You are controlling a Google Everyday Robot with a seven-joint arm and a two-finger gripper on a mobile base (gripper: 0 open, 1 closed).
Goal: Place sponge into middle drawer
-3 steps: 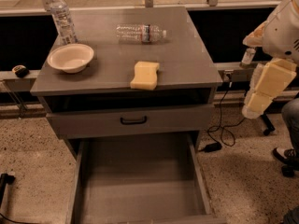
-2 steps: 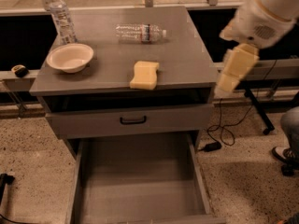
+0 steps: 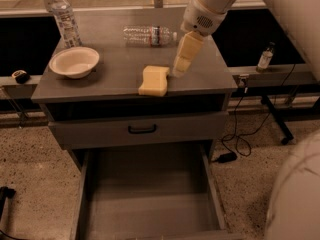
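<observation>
gripper (image 3: pixel 179 71): came in from 3 o'clock, off the worktop (image 3: pixel 112 78) | now above it, just beside sponge (image 3: pixel 154 81), at its 2 o'clock

My arm (image 3: pixel 280 4) reaches in from the upper right of my camera view, and its white wrist housing (image 3: pixel 205 9) is angled downward. The gripper (image 3: pixel 178 72) hangs below the wrist, just right of centre, pale yellow, tipped down and slightly left. My rounded white body (image 3: pixel 297 194) fills the lower right corner.
</observation>
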